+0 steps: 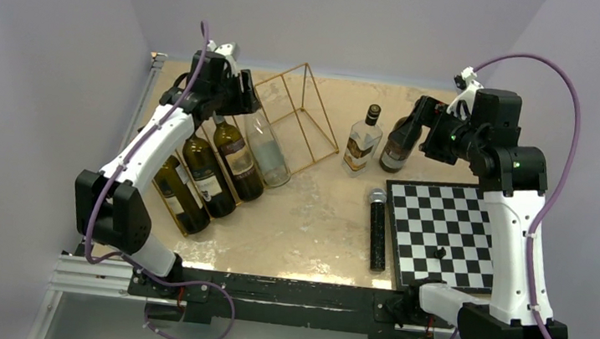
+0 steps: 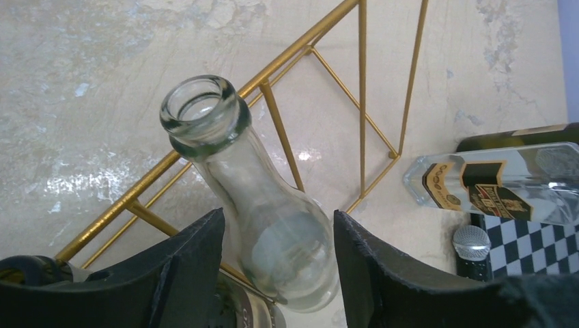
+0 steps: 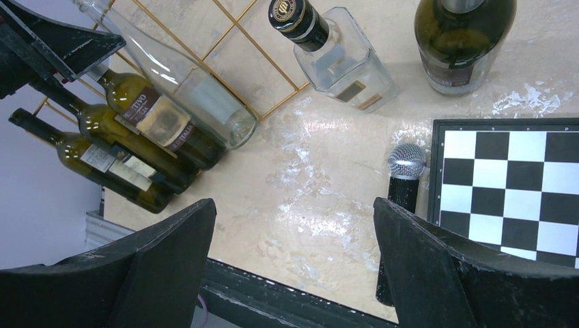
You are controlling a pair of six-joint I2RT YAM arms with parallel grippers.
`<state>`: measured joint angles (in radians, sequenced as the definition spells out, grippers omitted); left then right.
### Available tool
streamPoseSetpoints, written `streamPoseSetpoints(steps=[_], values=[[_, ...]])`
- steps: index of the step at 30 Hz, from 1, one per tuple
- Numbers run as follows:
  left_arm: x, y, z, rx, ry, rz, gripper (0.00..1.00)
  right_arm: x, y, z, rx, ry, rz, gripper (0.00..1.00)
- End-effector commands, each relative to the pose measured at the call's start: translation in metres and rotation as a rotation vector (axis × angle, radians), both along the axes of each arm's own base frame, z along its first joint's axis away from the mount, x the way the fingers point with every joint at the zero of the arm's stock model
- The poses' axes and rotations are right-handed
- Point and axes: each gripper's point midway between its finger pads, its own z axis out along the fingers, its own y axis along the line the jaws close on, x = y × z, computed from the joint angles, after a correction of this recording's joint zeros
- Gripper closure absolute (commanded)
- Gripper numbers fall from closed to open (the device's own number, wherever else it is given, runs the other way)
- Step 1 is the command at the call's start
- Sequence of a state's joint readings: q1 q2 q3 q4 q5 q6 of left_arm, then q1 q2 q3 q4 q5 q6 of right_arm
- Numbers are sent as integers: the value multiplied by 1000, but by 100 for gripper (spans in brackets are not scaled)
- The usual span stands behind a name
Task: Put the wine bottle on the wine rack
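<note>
The gold wire wine rack [image 1: 323, 109] stands at the back left, with three dark wine bottles [image 1: 210, 178] lying in its slots. A clear empty bottle [image 1: 266, 151] lies in the slot beside them, neck up the slope. My left gripper [image 1: 241, 96] is open, and its fingers [image 2: 184, 266] straddle the clear bottle's shoulder [image 2: 273, 225] with gaps on both sides. A dark green wine bottle [image 1: 400, 143] stands upright at the back right. My right gripper [image 1: 420, 116] is open and empty just beside its neck; it also shows in the right wrist view [image 3: 293, 212].
A square clear liquor bottle [image 1: 363, 139] stands left of the green bottle. A black microphone [image 1: 377, 228] lies beside a black-and-white chessboard [image 1: 441, 235] with one small dark piece [image 1: 439, 252]. The rack's right slots [image 2: 362, 102] hold no bottles.
</note>
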<state>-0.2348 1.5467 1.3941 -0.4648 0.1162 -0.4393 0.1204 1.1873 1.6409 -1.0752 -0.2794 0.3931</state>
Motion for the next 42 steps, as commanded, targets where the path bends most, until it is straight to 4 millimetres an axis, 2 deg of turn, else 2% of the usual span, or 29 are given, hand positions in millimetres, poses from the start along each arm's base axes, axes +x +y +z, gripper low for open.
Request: streamPoseSetpoints(steps=[1, 5, 7, 12, 17, 20, 23, 27, 30, 39, 42], values=[[-11, -10, 50, -87, -75, -49, 33, 5, 4, 23, 17, -86, 22, 10], [-20, -13, 61, -95, -84, -79, 30, 3, 4, 22, 20, -80, 22, 10], [-28, -29, 76, -146, -123, -184, 28, 1, 4, 24, 17, -84, 26, 10], [-53, -84, 116, -259, -262, -495, 21, 0, 3, 25, 6, -86, 30, 9], [-85, -149, 130, -296, -357, -771, 14, 1, 5, 26, 12, -91, 39, 8], [-98, -184, 136, -318, -426, -898, 1, 2, 6, 27, 18, -96, 43, 7], [-106, -212, 139, -335, -493, -1005, 1, 2, 7, 29, 26, -97, 41, 7], [-103, -242, 126, -280, -536, -1052, 1, 1, 8, 30, 44, -85, 31, 8], [-91, -260, 125, -246, -603, -1030, 1, -1, 8, 27, 48, -74, 31, 9], [-54, -287, 118, -223, -653, -934, 1, -5, 10, 27, 50, -62, 48, 9], [-38, -293, 108, -190, -646, -879, 1, -7, 12, 28, 64, -57, 56, 9]])
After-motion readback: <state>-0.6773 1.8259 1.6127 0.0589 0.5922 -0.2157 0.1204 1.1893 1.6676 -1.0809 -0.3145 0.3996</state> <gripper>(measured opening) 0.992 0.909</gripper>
